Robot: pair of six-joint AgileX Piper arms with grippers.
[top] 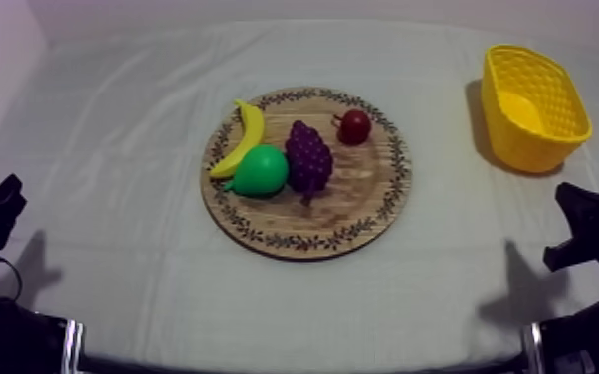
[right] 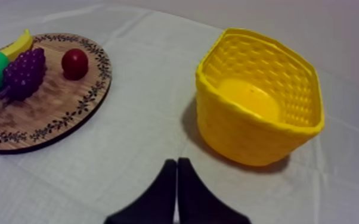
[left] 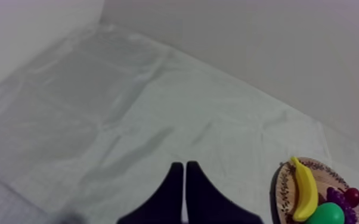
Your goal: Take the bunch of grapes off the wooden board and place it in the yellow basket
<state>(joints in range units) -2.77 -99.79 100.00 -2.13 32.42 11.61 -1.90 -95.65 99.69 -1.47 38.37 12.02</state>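
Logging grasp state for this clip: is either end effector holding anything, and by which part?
Nothing is held. The left end effector and right end effector are both shut on nothing; the bunch of grapes lies on the wooden board.

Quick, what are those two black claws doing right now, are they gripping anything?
Left gripper: closed, holding nothing.
Right gripper: closed, holding nothing.
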